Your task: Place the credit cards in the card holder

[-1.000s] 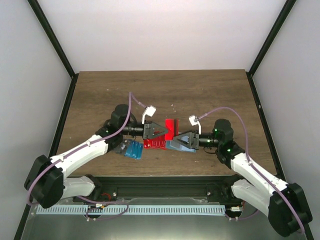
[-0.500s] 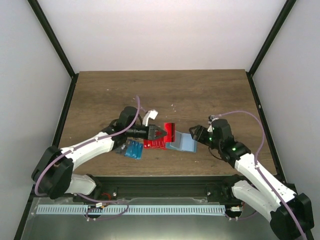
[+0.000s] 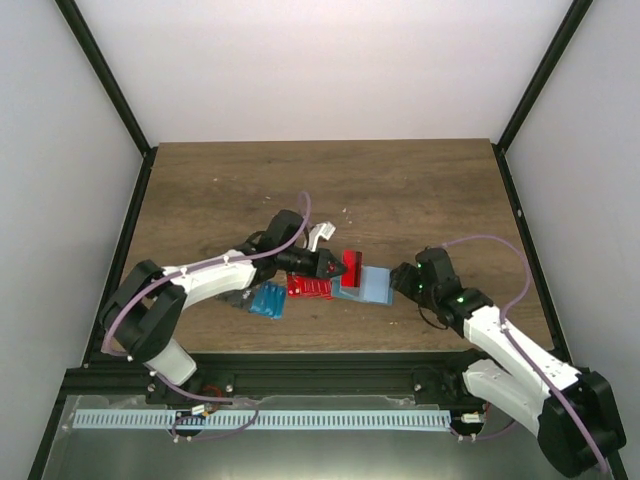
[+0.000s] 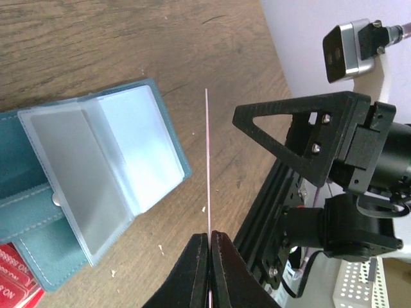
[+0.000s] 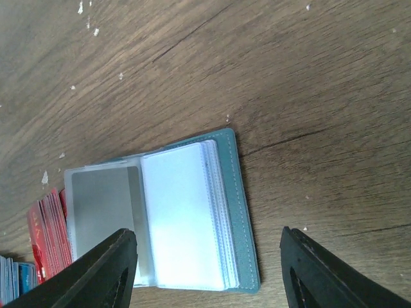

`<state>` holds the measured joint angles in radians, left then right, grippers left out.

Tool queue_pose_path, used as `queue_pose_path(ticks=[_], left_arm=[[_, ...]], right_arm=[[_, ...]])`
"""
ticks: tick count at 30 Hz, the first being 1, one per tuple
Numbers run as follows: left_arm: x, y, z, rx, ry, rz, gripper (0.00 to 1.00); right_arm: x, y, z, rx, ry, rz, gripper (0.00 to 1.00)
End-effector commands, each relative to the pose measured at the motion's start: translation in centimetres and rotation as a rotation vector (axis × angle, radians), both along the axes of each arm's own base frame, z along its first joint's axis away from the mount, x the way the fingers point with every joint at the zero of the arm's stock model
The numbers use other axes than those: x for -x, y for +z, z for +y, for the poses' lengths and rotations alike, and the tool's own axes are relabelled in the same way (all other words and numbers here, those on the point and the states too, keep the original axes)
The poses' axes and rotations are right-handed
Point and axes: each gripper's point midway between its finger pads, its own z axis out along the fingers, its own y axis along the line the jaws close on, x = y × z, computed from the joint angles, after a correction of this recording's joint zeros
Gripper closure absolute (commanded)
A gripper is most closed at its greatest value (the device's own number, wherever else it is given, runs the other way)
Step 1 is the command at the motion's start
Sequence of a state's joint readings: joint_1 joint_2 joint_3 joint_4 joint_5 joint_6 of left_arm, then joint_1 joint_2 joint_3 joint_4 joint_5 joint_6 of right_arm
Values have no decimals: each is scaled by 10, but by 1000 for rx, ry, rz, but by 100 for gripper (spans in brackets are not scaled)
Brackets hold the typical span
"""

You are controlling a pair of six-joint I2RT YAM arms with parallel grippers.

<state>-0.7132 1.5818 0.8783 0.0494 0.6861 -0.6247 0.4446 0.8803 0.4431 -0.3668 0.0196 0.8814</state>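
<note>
Status as I read it from the remote station:

**Left jaws.** They are closed on a single red card (image 3: 350, 266), gripped by one end. In the left wrist view this card (image 4: 207, 160) appears edge-on, as a thin line running straight out from between the pinched fingertips. From above, the card shows its broad red face, tilted, over the left border of the card holder (image 3: 372, 284). I cannot tell whether it touches the holder.

**Right jaws.** They stand wide and hold nothing. In the right wrist view one finger (image 5: 106, 269) sits at each lower corner of the frame, and the left one overlaps the card holder's lower left corner. From above, these jaws sit just beside the holder's right edge.

**Card holder.** It lies open and flat on the counter (image 3: 250, 180), near the front edge and about midway between the two arms. Its clear plastic sleeves (image 4: 128, 147) face up, fanned over the teal cover. One sleeve looks frosted grey, the next bright white.

**Remaining cards.** A stack of red cards (image 3: 310, 288) lies on the counter just left of the holder, also visible in the right wrist view (image 5: 46, 234). A group of blue cards (image 3: 267, 299) lies just left of the red stack.
</note>
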Motion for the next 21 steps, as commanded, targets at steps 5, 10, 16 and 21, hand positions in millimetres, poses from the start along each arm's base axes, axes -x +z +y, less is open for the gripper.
queue_pose_path(ticks=[5,10,16,21], left_arm=[[-22,-27,-13,-59,60,9,96],[-28,-40,-23,-68,86,17,96],[-35,-50,-31,-68,124,41,96],[-43,-56,-33,-85,144,26,96]], right_arm=[[-10,-9,2,-6,-24,-4,38],[-11,-17,5,-15,-13,4,41],[-9,-30,7,-19,-4,26,44],[-8,-38,9,-26,3,41,46]])
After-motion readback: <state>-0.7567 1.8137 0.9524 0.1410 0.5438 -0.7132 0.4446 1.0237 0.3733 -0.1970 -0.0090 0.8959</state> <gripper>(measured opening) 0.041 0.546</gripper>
